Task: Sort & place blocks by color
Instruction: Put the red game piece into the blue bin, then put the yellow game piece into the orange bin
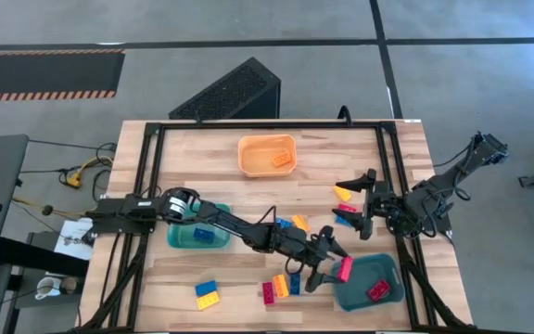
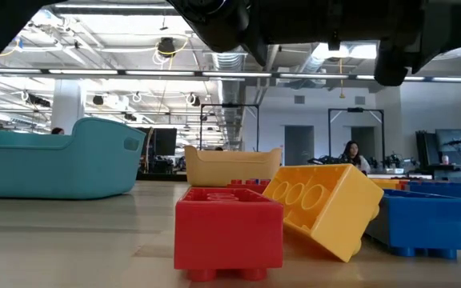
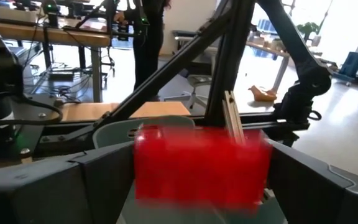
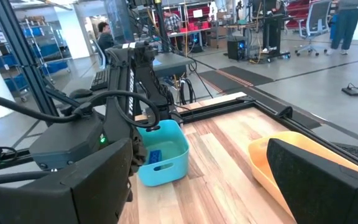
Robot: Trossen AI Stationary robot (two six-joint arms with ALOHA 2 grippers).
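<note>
My left gripper (image 1: 334, 262) reaches across the table to the rim of the dark teal bin (image 1: 369, 283) at the near right. It is open. A red block (image 1: 345, 269) shows between its fingertips, smeared in the left wrist view (image 3: 201, 165) while the fingers are sharp. The bin holds another red block (image 1: 378, 290). My right gripper (image 1: 360, 206) is open and empty at the right, beside a yellow block (image 1: 343, 193) and a red and a blue block (image 1: 346, 220).
An orange bin (image 1: 267, 153) at the far middle holds one block. A light teal bin (image 1: 197, 232) under my left arm holds a blue block (image 4: 154, 154). Loose blocks lie near the front (image 1: 207, 293), (image 1: 281, 286) and at mid-table (image 1: 293, 223). Red (image 2: 229, 232), yellow (image 2: 326, 208) and blue (image 2: 430, 220) blocks sit close together.
</note>
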